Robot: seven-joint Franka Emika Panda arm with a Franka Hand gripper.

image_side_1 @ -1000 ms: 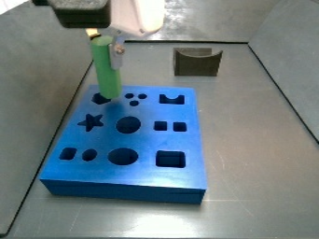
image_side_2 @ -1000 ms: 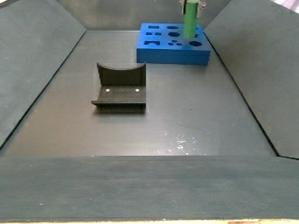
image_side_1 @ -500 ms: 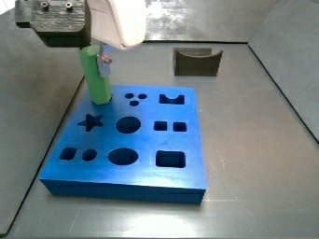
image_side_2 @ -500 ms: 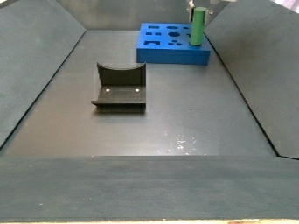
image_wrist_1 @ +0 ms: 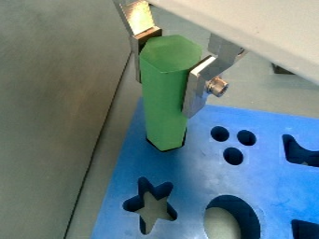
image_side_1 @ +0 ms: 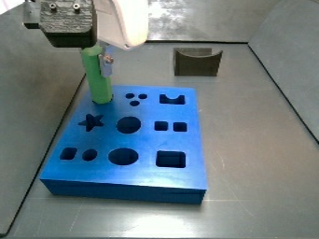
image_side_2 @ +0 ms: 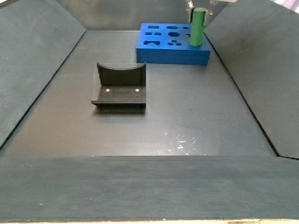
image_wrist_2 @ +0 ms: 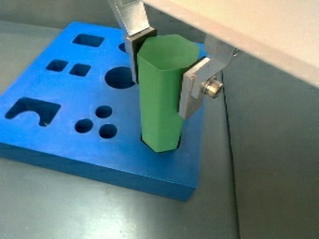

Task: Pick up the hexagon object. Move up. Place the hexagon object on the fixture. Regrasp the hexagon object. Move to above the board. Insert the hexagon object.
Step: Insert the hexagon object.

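While both side views show the whole blue board (image_side_1: 125, 140) and the dark fixture (image_side_2: 118, 87) standing well apart from it on the floor, we see the grip itself closest in the wrist views. There the gripper (image_wrist_1: 173, 67) has its silver fingers (image_wrist_2: 200, 79) clamped on the upper part of the green bar (image_wrist_1: 166, 89), which hangs upright. In a side view the bar (image_side_1: 97, 75) stands at the board's far left corner, its lower end near the hexagon hole; we cannot tell whether it touches the board.
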